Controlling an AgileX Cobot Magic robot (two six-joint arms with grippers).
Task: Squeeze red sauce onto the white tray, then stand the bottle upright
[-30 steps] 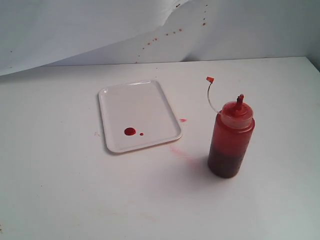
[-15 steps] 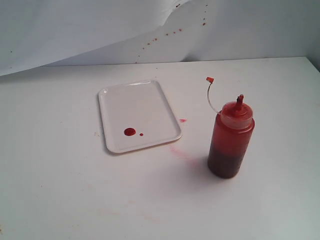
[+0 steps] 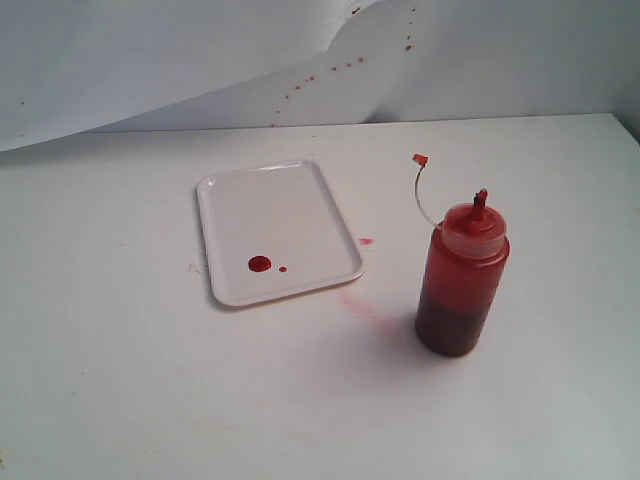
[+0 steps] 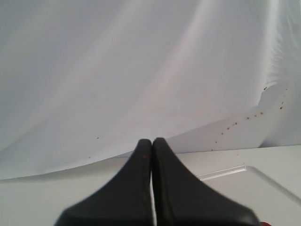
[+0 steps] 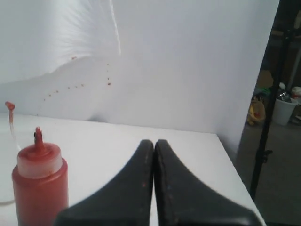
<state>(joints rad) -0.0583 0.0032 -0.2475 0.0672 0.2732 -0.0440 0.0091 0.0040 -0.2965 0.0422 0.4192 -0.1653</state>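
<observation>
The white tray (image 3: pixel 275 230) lies flat on the table with two round blobs of red sauce (image 3: pixel 260 264) near its front edge. To its right the bottle (image 3: pixel 461 281) stands upright, nozzle up, its thin tethered cap (image 3: pixel 421 159) sticking out behind. Neither arm appears in the exterior view. My left gripper (image 4: pixel 152 141) is shut on nothing, with a corner of the tray (image 4: pixel 244 179) just beyond it. My right gripper (image 5: pixel 154 142) is shut and empty too, and the bottle (image 5: pixel 39 188) stands apart from it, to one side.
A white sheet (image 3: pixel 160 60) hangs behind the table, speckled with red drops (image 3: pixel 330 68). Faint pink smears (image 3: pixel 360 305) mark the table between tray and bottle. The table's right edge (image 5: pixel 230 160) drops off to a cluttered room with a dark stand (image 5: pixel 268 117).
</observation>
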